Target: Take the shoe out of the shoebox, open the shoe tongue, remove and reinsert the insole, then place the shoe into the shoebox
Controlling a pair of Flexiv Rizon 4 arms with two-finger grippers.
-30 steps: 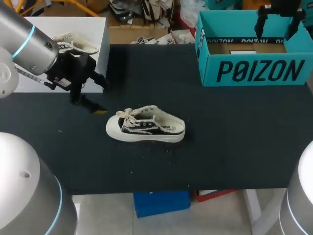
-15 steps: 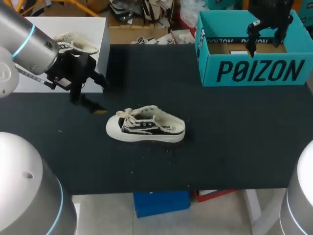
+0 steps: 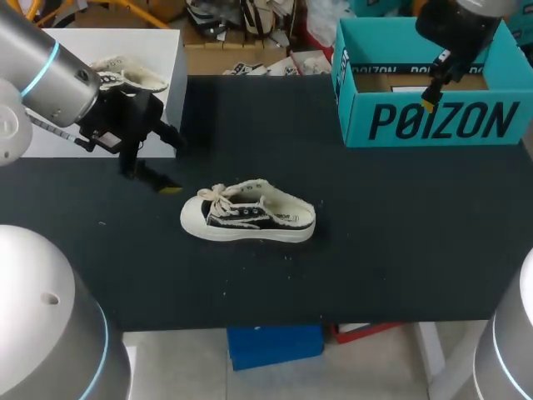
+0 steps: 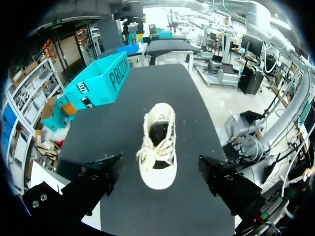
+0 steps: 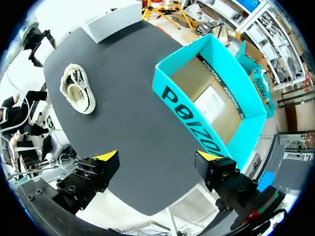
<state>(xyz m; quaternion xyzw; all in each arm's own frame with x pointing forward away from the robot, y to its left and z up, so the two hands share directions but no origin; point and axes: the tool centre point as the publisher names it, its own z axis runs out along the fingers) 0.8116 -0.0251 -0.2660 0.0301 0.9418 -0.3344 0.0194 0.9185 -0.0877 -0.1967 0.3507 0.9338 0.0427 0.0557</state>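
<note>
Since a second ago the right gripper has swung from over the back of the teal shoebox to above its front wall, while the left arm and the shoe have kept their places. Its fingers stand wide apart with nothing between them. The open shoebox sits at the far right corner of the dark table, close to the edges there. The low sneaker rests upright on its sole left of the table's middle, toe toward the left gripper, with bare tabletop on every side. That gripper hovers just beyond the toe, fingers spread wide and gripping nothing. A white box sits at the far left corner.
</note>
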